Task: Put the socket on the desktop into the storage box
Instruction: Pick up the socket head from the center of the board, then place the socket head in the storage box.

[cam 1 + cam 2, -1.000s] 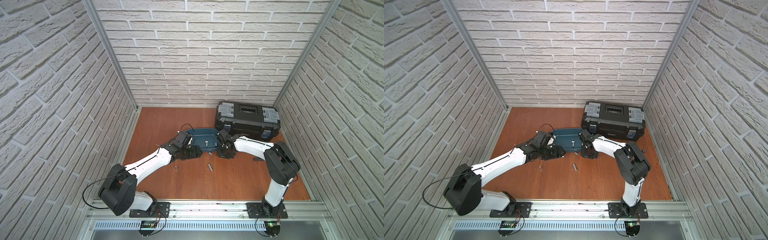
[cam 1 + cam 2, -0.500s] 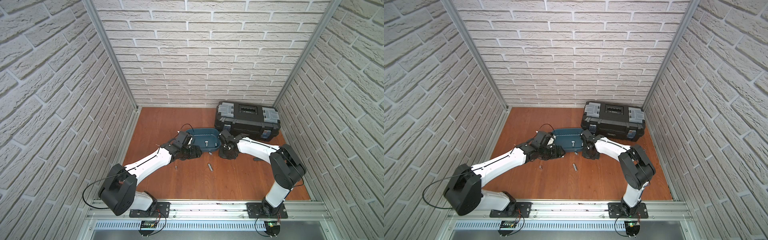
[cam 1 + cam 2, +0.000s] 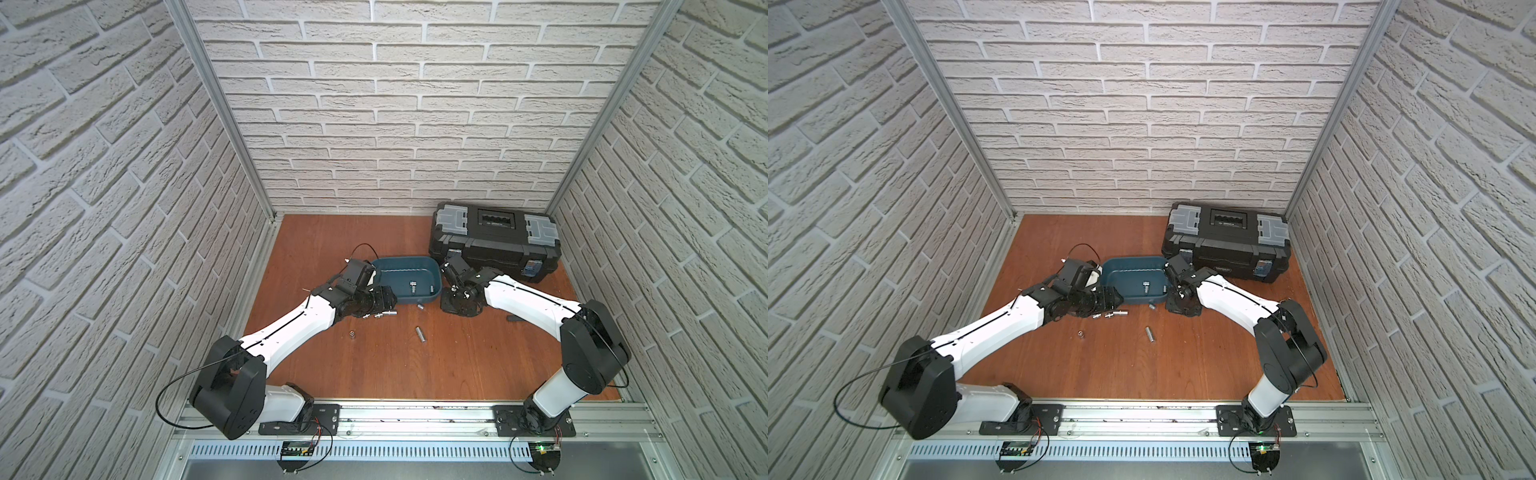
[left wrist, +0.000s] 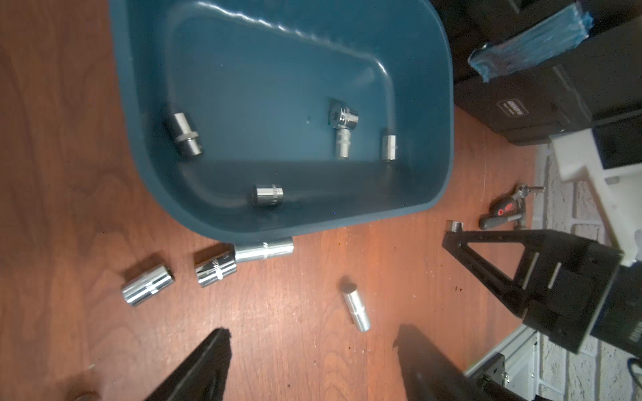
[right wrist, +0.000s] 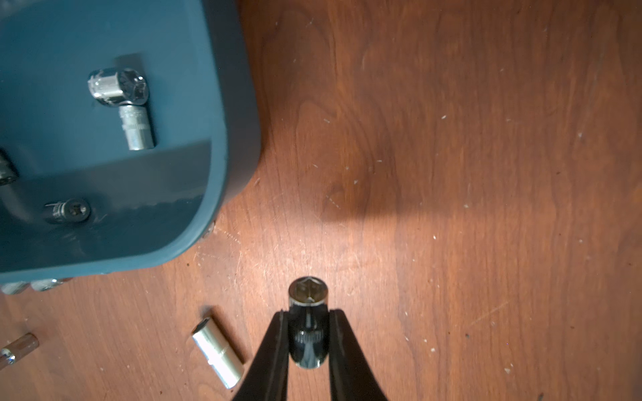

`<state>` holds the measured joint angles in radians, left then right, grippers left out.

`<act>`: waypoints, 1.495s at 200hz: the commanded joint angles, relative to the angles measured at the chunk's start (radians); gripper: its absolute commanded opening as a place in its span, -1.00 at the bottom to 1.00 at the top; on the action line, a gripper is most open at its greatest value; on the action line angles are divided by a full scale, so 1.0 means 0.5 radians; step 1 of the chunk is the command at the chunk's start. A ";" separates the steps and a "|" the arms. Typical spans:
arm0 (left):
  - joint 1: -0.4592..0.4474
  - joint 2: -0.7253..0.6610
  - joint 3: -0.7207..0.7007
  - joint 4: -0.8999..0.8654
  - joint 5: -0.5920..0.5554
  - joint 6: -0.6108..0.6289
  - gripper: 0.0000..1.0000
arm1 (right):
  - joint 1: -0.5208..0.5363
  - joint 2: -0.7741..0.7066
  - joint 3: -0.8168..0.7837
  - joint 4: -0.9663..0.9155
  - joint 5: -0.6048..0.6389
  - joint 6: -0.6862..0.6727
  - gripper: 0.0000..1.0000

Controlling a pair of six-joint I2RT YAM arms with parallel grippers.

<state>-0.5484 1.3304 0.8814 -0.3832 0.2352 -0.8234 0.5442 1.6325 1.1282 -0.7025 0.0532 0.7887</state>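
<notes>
Right wrist view: right gripper (image 5: 308, 312), jaws clamped on a short dark chrome hex socket (image 5: 308, 295), over the reddish-brown wood-grain desktop (image 5: 451, 173), near the shallow teal plastic storage box (image 5: 225, 104) and outside it. Left wrist view: left gripper (image 4: 312, 331), jaws spread wide, holding nothing; loose chrome sockets (image 4: 147, 284) on the desktop beside the box wall; further sockets (image 4: 267, 194) inside the box.

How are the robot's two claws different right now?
The left gripper stands open and holds nothing; the right gripper is shut on a socket. The left gripper's fingers are far apart; the right gripper's fingers pinch close together. Both are black and sit beside the storage box.
</notes>
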 commanded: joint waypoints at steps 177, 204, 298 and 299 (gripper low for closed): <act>0.501 -0.478 -0.181 -0.332 0.004 0.017 0.61 | 0.222 0.657 1.069 -0.239 -0.050 -0.138 -0.56; 0.514 -0.492 -0.202 -0.327 0.023 -0.001 0.61 | 0.222 0.828 1.207 -0.272 -0.048 -0.162 -0.56; 0.514 -0.574 -0.336 -0.287 0.060 -0.065 0.61 | 0.197 1.191 1.518 -0.295 -0.113 -0.165 -0.56; 0.514 -0.576 -0.336 -0.288 0.060 -0.063 0.61 | 0.197 1.193 1.519 -0.293 -0.113 -0.164 -0.56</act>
<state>-0.2966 1.0637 0.7341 -0.5476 0.2543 -0.8471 0.6476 2.2208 1.8458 -0.8433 0.0013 0.7170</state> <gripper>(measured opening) 0.803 0.230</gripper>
